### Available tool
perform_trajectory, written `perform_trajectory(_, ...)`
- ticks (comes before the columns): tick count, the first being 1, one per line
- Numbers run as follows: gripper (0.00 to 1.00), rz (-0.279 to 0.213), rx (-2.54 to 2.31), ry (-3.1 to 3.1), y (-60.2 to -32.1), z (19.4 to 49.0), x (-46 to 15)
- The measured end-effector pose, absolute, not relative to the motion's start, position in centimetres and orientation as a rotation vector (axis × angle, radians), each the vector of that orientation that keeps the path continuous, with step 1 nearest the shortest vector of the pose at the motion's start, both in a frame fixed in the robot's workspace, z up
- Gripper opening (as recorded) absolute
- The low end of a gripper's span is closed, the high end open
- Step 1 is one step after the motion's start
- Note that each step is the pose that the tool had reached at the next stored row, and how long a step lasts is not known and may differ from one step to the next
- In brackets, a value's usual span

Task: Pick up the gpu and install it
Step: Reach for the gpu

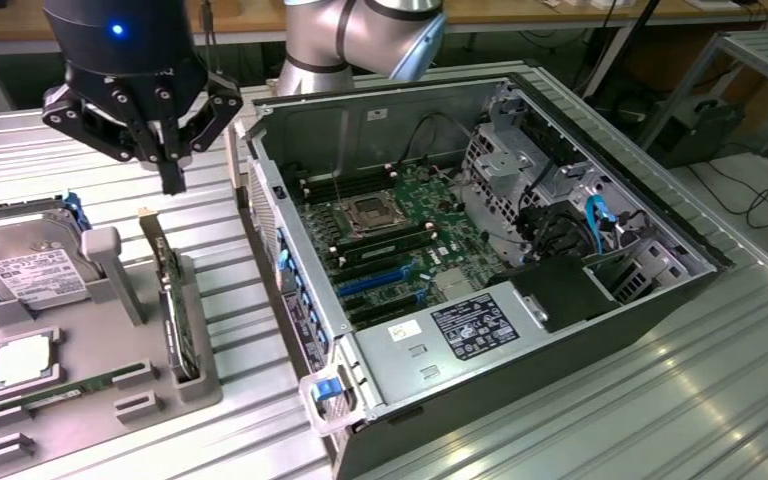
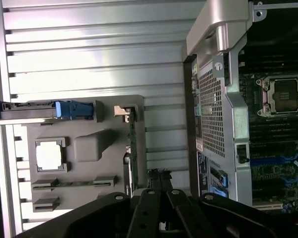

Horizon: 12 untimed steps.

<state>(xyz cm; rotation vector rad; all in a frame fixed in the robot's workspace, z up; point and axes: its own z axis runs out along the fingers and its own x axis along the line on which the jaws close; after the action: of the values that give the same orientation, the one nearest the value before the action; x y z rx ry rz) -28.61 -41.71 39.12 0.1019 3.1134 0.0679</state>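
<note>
The gpu (image 1: 167,300) stands on edge in a slot of the grey holder (image 1: 131,290) on the exterior view's left. It is a thin dark card with a pale tab at its far end. My gripper (image 1: 172,182) hangs just above that far end, fingers shut together and holding nothing. In the wrist view the gpu (image 2: 131,148) is seen edge-on in the grey holder (image 2: 89,144), with my gripper (image 2: 159,174) over its end. The open computer case (image 1: 357,345) lies to the exterior view's right, with its motherboard (image 1: 398,235) and blue slots (image 1: 377,282) exposed.
The holder also carries a silver hard drive (image 1: 21,262) with a white label, a square processor (image 1: 21,360) and a green memory stick (image 1: 77,385). The case wall (image 2: 216,119) rises close beside the holder. Ribbed metal table (image 1: 651,400) lies all around.
</note>
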Motion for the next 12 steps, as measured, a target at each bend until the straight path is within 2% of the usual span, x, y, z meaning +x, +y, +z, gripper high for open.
perform_trajectory(12,0.11,0.068,0.081,3.114,-42.3,39.1,-31.4)
